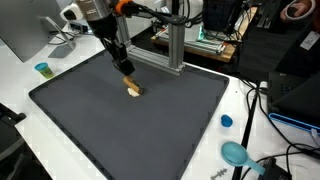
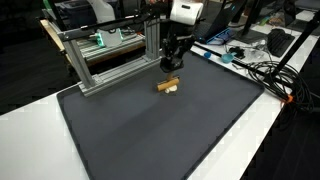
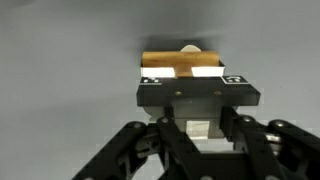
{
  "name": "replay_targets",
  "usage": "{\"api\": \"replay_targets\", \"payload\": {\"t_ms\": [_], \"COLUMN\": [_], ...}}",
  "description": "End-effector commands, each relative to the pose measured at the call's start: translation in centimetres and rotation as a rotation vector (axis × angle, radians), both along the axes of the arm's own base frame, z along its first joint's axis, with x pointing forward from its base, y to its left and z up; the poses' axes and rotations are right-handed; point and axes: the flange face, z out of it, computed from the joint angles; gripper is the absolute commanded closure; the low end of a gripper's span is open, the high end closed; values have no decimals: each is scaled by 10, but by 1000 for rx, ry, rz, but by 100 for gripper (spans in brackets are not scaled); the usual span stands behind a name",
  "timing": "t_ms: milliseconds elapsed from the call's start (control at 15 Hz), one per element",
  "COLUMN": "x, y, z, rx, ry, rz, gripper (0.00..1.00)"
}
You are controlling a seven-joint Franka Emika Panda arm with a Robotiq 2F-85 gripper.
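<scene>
Gripper (image 1: 127, 80) is hanging low over the dark mat (image 1: 150, 130), fingers pressed in on a small wooden block (image 1: 133, 90) held down on a pale lump on the mat. In the wrist view the gripper (image 3: 197, 78) is sitting right over the wooden block (image 3: 172, 60), pads pinching it from both sides, with a pale rounded bit poking out behind the block; can't tell what that bit is. In an exterior view the gripper (image 2: 171, 72) is pointing straight down, holding the wooden block (image 2: 167, 85) down on the far part of the mat (image 2: 170, 130), near the metal frame (image 2: 115, 60). Block is down on the pale lump.

Around it: the metal frame (image 1: 170, 45) is standing just past the mat's far edge. A small teal cup (image 1: 42, 69) is sitting on the white table (image 1: 20, 85), well apart from the block. A blue cap (image 1: 227, 121) and a teal round thing (image 1: 235, 153) are lying on the table beside the mat's other edge. Cables (image 2: 265, 70) are piling up on the table past the mat.
</scene>
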Motion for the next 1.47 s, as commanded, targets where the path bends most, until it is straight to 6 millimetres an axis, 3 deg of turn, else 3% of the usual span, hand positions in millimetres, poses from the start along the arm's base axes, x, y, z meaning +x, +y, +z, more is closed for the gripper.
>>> {"api": "replay_targets", "payload": {"t_ms": [0,400,800,933,1133,1400], "x": [19,36,50,53,42,25], "y": [-5,-11,-10,-19,-26,-4], "z": [-11,-15,-35,-23,21,41], "rx": [9,13,28,23,0,17], "ry": [-10,-20,-10,-37,-100,-58], "rz": [-21,-25,-18,-40,-46,44], "gripper": [79,79,79,79,79,79]}}
